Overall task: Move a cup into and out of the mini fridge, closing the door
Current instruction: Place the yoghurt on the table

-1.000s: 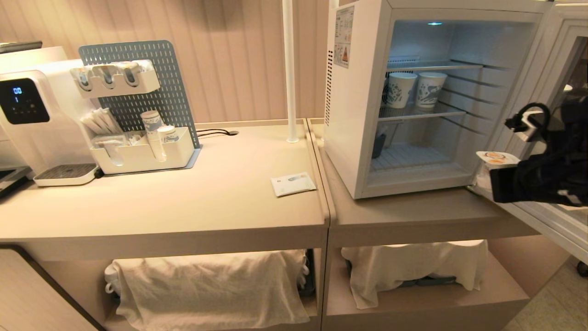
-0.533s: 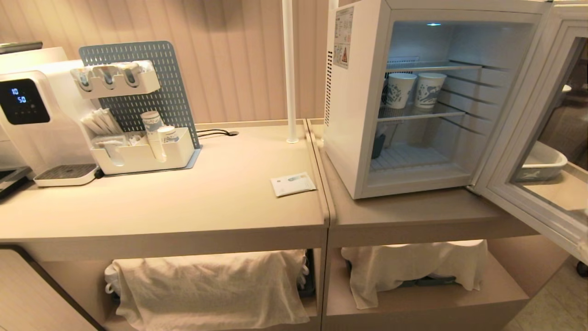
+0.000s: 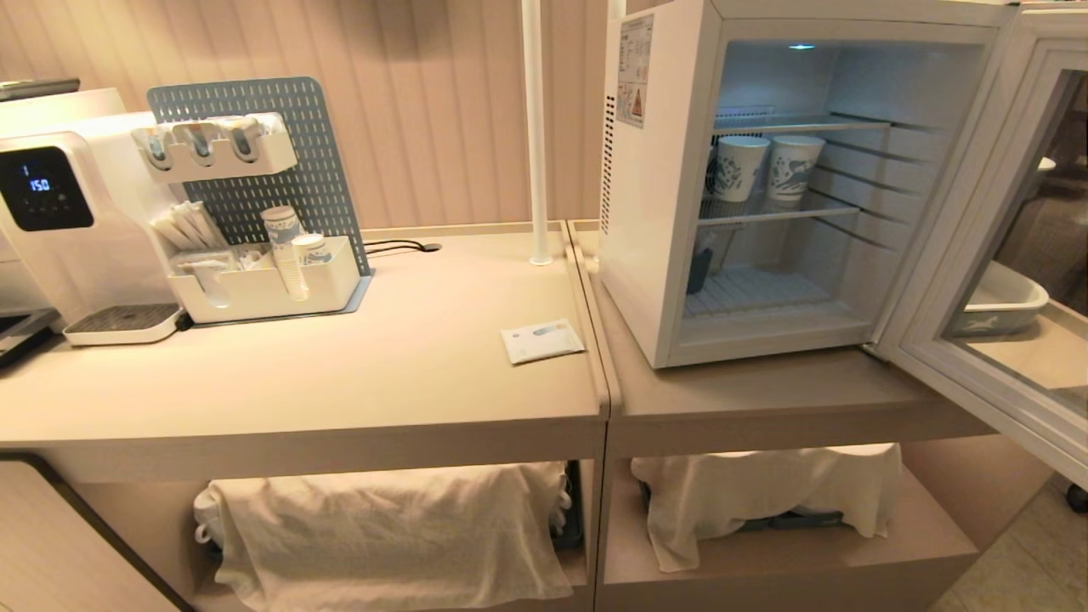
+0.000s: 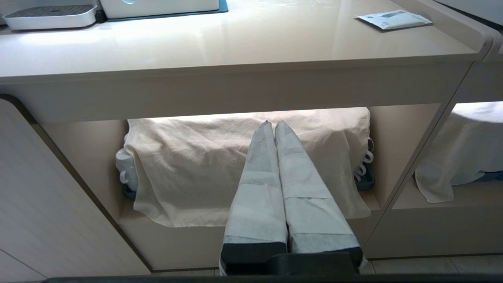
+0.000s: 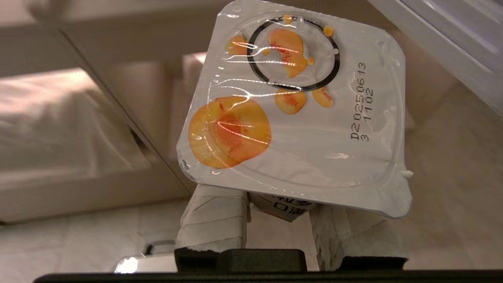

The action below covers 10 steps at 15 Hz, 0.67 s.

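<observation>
The mini fridge [image 3: 654, 212] stands on the right counter, lit inside, with its glass door [image 3: 960, 280] swung wide open to the right. Neither arm shows in the head view. In the right wrist view the cup [image 5: 298, 118], white with orange fruit marks on its square foil lid, fills the middle. My right gripper [image 5: 279, 204] is shut on its body under the lid, near counter-top height, off to the right of the head view. My left gripper [image 4: 274, 125] is shut and empty, parked in front of the cloth-covered lower shelf.
Two tall patterned paper cups [image 3: 769, 166] stand on the fridge's middle wire shelf. A small packet [image 3: 542, 341] lies on the left counter. A water dispenser [image 3: 51, 212], a cup organizer [image 3: 255, 280] and a white pole [image 3: 534, 127] stand behind it. Cloths [image 3: 382, 527] cover the lower shelves.
One second ago my right arm held the cup at the right edge, in front of the open door. It has since left the head view. Nothing else moved.
</observation>
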{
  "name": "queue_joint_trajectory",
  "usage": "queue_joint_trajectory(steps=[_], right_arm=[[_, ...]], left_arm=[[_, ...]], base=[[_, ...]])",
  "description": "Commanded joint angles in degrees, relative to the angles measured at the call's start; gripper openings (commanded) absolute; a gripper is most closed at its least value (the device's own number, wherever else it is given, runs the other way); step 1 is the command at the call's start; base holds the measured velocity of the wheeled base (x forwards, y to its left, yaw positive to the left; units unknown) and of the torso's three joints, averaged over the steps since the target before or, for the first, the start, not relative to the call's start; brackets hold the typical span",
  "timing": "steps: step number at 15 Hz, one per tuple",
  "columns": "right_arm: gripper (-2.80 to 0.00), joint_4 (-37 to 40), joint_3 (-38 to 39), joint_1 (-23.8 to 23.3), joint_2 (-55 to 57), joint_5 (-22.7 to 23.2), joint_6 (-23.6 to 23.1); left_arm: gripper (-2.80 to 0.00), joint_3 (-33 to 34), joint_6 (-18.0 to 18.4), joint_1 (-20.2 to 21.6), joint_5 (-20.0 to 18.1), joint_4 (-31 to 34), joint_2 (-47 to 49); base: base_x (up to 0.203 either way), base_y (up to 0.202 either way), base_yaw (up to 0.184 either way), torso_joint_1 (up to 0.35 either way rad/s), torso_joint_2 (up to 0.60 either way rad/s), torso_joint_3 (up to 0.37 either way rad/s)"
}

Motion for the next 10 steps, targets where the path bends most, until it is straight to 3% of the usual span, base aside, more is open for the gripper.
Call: queue_joint_trajectory(steps=[1,10], right_arm=[[-2.8,-2.22,2.35,0.03,-2.1,2.48,0.44],[-2.8,-9.01,9.99,0.03,-2.1,3.35,-1.83]], left_arm=[[-2.8,0.0,0.02,0.0,-0.02,0.0,0.0],[-2.8,0.0,0.02,0.0,-0.02,0.0,0.0]], base=[[0.0,0.0,0.0,0.0,0.0,0.0],[0.0,0.0,0.0,0.0,0.0,0.0]])
